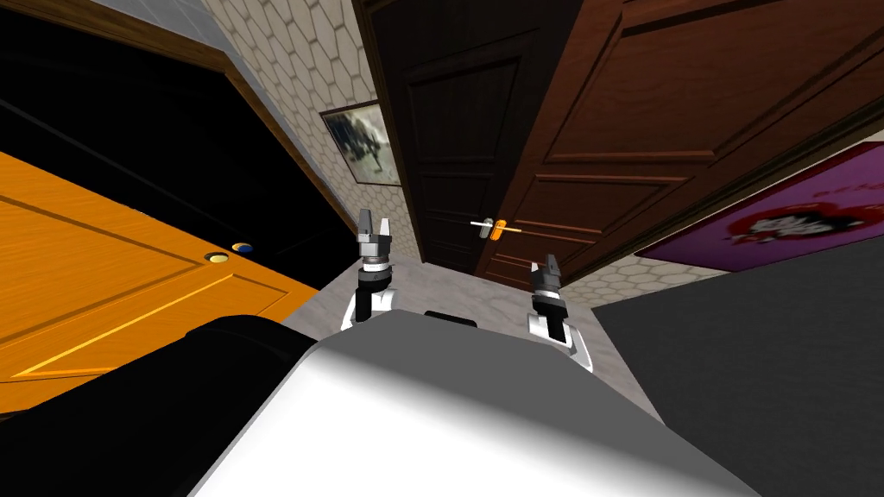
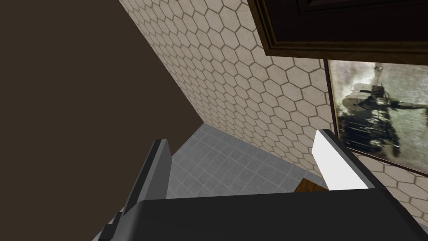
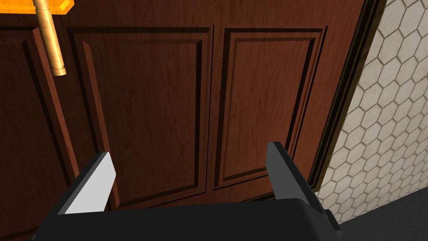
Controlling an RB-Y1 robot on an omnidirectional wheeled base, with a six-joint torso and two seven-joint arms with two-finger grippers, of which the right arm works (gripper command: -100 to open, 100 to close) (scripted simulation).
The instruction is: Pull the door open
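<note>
Right claw open, fingers spread, nothing between them. It faces the lower panels of the brown door. Lever handle sits near the door's side edge, apart from the claw. Left claw also open, idle toward the tiled wall. Risks, as I judge: closing short of the thin lever grabs air; fingertips ram the panel; the lever slips mid-pull.
</note>
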